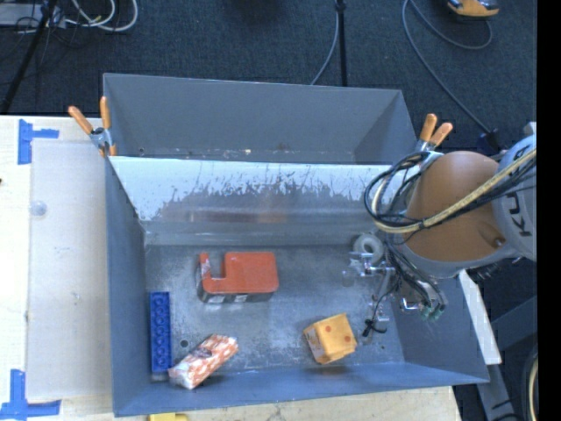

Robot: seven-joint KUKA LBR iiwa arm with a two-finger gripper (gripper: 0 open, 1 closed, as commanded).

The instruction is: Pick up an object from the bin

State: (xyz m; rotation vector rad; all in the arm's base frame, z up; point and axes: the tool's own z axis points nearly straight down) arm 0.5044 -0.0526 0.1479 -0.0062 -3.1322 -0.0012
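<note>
surroundings: dark floor (219,33) with loose cables (326,51) lay behind the grey metal bin (263,112).
bin: its grey bottom was scuffed and speckled, and four things lay on it, most of them well apart from one another.
arm: it reached in from the right, with a rounded orange cover (456,209) and looped wires (394,191) at its wrist.
hand (379,298): it hung low over the right side of the bin's bottom, near the right wall.
hand state: whether it stood wide or narrow could not be told.
nearest thing: a yellow-orange block (330,339), roughly cube-shaped with a small dark spot on its top face, lay at the lower right of the bin's bottom, just beside the hand and to its lower left; whether they touched could not be told.
middle: a flat red-orange block (245,273) with a notch cut from one corner lay on a darker thing near the centre.
left side: a long blue studded brick (159,331) lay along the left wall.
lower left: a crumpled red and white packet (203,360) lay near the lower wall, close to the lower end of the blue brick.
</note>
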